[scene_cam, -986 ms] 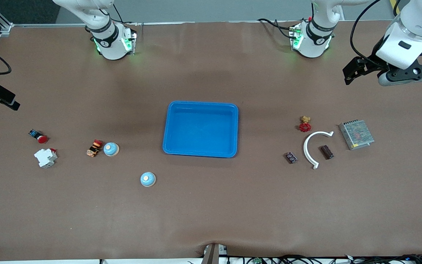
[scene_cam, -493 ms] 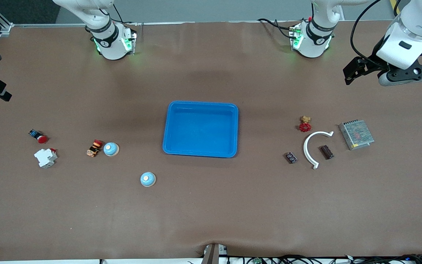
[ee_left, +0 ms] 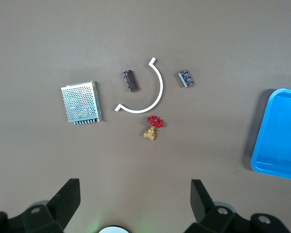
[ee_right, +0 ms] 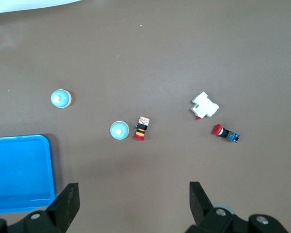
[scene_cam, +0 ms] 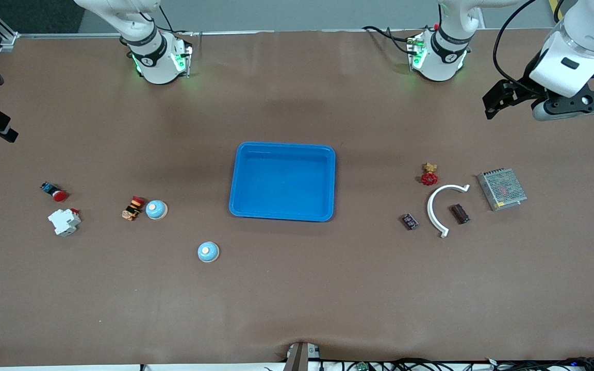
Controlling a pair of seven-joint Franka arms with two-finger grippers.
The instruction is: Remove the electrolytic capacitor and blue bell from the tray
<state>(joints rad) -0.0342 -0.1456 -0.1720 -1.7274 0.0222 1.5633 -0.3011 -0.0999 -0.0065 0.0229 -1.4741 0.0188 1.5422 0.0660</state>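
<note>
Looking down from both wrists, I see the blue tray (scene_cam: 282,181) in the middle of the table with nothing in it; both blue bells lie out on the mat toward my right arm's end, and the dark cylindrical capacitor (scene_cam: 459,213) lies inside the curve of the white arc piece (scene_cam: 437,206) toward my left arm's end. My left gripper (ee_left: 135,200) hangs spread and holding nothing, high over the table's edge at its own end; my right gripper (ee_right: 134,200) is likewise spread and empty, high over its end.

The job looks done to me, so the risk now is a needless reach. A descent of my right arm could knock the bell (scene_cam: 156,209) into the striped component (scene_cam: 133,207) close beside it, or roll the other bell (scene_cam: 208,251) away. A sweep by my left could drag the arc piece into the capacitor, the small dark chip (scene_cam: 409,221) or the red-handled brass valve (scene_cam: 429,175). The perforated metal power supply (scene_cam: 501,189), the white breaker (scene_cam: 64,221) and the red push button (scene_cam: 54,192) lie clear of the tray.
</note>
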